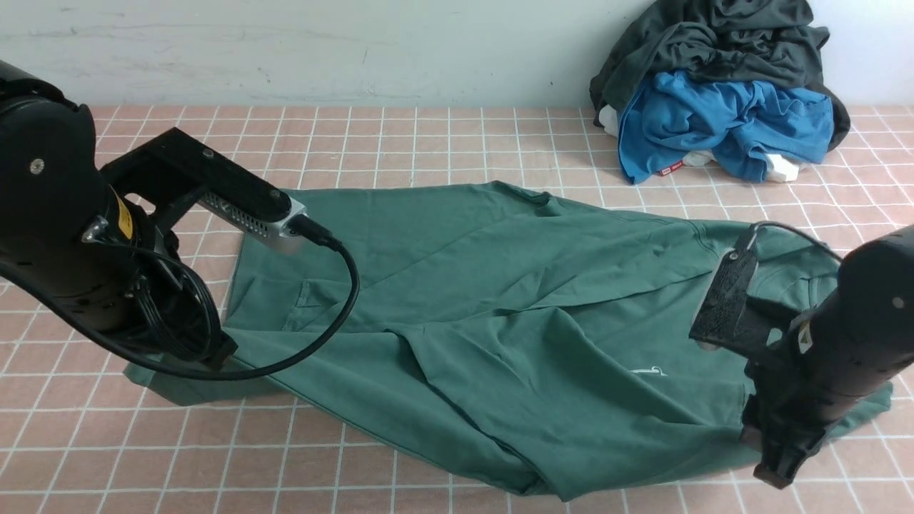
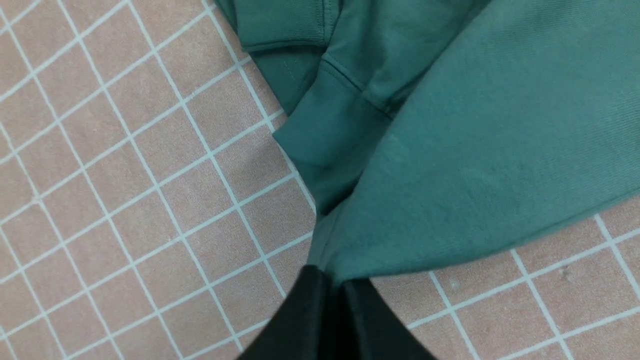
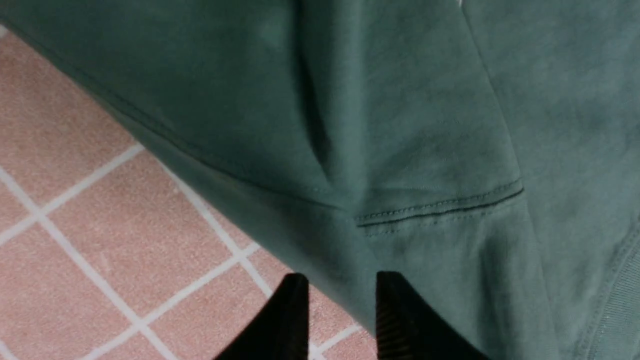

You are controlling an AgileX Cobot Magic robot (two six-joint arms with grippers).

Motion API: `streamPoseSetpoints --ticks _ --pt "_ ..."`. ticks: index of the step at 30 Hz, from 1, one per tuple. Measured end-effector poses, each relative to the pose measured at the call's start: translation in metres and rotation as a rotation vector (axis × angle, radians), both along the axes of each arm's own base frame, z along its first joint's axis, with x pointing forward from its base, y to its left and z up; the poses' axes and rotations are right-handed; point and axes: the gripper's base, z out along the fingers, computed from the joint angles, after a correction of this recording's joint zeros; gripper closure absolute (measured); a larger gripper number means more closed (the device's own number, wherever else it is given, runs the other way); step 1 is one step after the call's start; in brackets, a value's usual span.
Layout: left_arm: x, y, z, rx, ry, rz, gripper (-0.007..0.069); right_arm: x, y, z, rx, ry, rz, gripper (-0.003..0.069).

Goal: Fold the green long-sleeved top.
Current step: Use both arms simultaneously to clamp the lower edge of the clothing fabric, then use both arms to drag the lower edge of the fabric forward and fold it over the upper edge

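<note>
The green long-sleeved top (image 1: 500, 285) lies spread across the checked table, creased, with a sleeve folded over its body and a small white logo (image 1: 650, 371) facing up. My left gripper (image 2: 330, 277) is shut on a fold of the top (image 2: 475, 150) at the garment's left edge, raised well above the table (image 1: 214, 357). A ribbed cuff (image 2: 285, 25) lies further off. My right gripper (image 3: 340, 280) is open, jaws apart over the top's (image 3: 400, 125) hemmed edge at the right front (image 1: 775, 475). One fingertip (image 3: 395, 300) is above cloth, the other above tablecloth.
A dark grey-black garment (image 1: 714, 36) is heaped on a bright blue garment (image 1: 721, 121) at the back right against the wall. The pink checked tablecloth (image 1: 428, 135) shows bare behind the top and along the front edge.
</note>
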Motion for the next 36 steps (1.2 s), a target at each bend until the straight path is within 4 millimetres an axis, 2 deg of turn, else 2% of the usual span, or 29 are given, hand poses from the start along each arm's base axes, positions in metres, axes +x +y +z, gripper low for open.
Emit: streamPoseSetpoints --ticks 3,7,9,14,15,16,17,21,25,27,30,32,33,36 --pt "0.0 0.0 0.0 -0.001 -0.002 -0.001 0.0615 0.004 0.0 -0.015 -0.027 0.031 0.019 0.0328" --pt "0.0 0.0 0.0 -0.001 -0.002 -0.001 0.0615 0.008 0.001 -0.029 -0.04 0.052 0.043 0.0297" --pt "0.0 0.0 0.0 -0.002 -0.002 0.0 0.0615 0.009 0.001 -0.032 -0.045 0.058 0.048 0.0315" --pt "-0.002 -0.001 -0.001 -0.015 0.025 0.007 0.0615 0.013 0.001 -0.026 -0.048 0.035 0.009 0.0563" --pt "-0.002 -0.001 -0.001 -0.017 0.026 0.007 0.0615 0.013 0.001 -0.026 -0.048 0.033 0.01 0.0563" --pt "-0.005 -0.001 -0.002 -0.019 0.056 0.015 0.0615 0.014 0.0 -0.018 -0.047 0.02 -0.034 0.0629" --pt "-0.006 -0.001 -0.002 -0.021 0.067 0.017 0.0615 0.013 -0.001 -0.016 -0.049 0.018 -0.047 0.0638" --pt "-0.014 -0.001 -0.002 -0.035 0.139 0.033 0.0615 0.007 -0.007 0.012 -0.079 -0.021 -0.085 0.0648" --pt "-0.021 0.001 0.005 -0.043 0.116 0.031 0.0615 -0.001 -0.012 0.042 -0.083 -0.059 -0.113 0.0648" --pt "-0.022 0.004 0.008 -0.026 0.092 0.031 0.0615 -0.003 -0.014 0.051 -0.079 -0.078 -0.122 0.0648" --pt "-0.015 0.007 0.013 -0.005 0.0 0.054 0.0615 0.0 -0.02 0.061 -0.064 -0.117 -0.147 0.0648" --pt "0.001 0.008 0.014 -0.026 -0.085 0.091 0.0615 0.01 -0.027 0.068 -0.037 -0.177 -0.176 0.0648" --pt "0.02 0.007 0.015 -0.059 -0.155 0.124 0.0615 0.021 -0.032 0.072 -0.01 -0.234 -0.202 0.0648" --pt "0.059 0.004 0.009 -0.092 -0.225 0.155 0.0615 0.047 -0.039 0.082 0.049 -0.339 -0.242 0.0648"
